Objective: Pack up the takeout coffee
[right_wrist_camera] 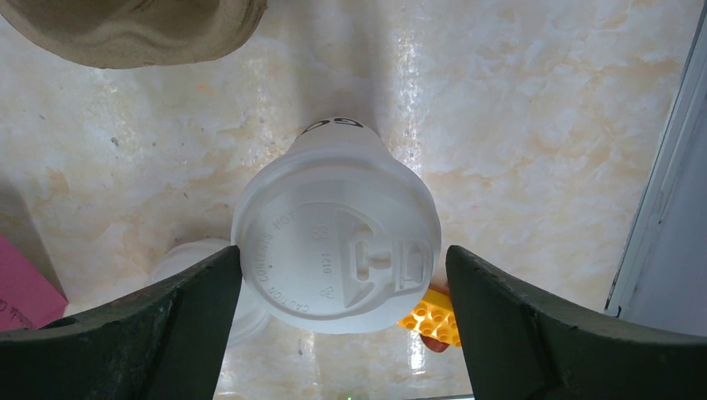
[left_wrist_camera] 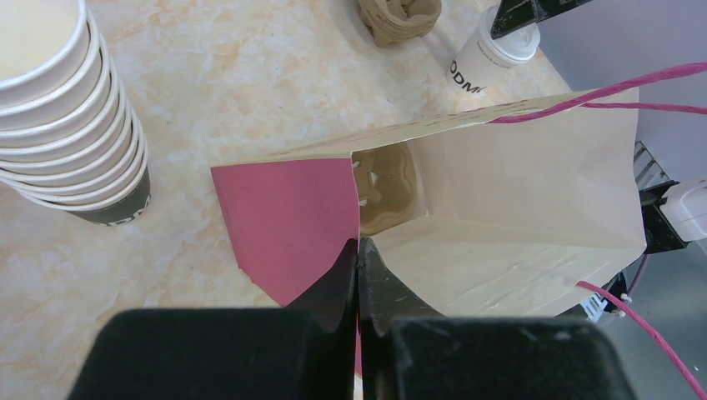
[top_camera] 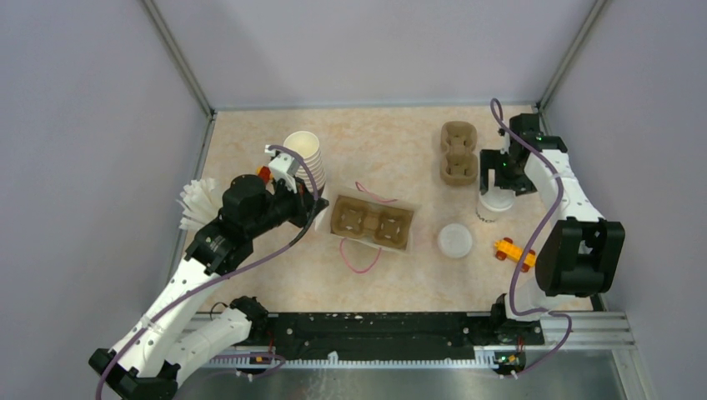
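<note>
The takeout coffee (top_camera: 494, 202) (left_wrist_camera: 492, 50) (right_wrist_camera: 338, 225), a small white cup with a white lid and black lettering, stands upright on the table at the right. My right gripper (top_camera: 503, 177) (right_wrist_camera: 343, 254) hovers over it, open, with a finger on each side of the lid; the right finger stands clear of it. A paper bag (top_camera: 343, 250) (left_wrist_camera: 517, 192), pink outside and kraft inside, stands open at the table's middle with a brown cup carrier (top_camera: 371, 223) (left_wrist_camera: 388, 187) inside. My left gripper (top_camera: 321, 204) (left_wrist_camera: 358, 246) is shut on the bag's rim.
A tall stack of lidless white cups (top_camera: 306, 158) (left_wrist_camera: 67, 117) stands behind the left gripper. A second brown carrier (top_camera: 458, 154) (right_wrist_camera: 133, 29) lies at the back right. A loose white lid (top_camera: 455, 240) (right_wrist_camera: 188, 258) and a yellow toy car (top_camera: 514, 252) (right_wrist_camera: 429, 317) lie near the coffee.
</note>
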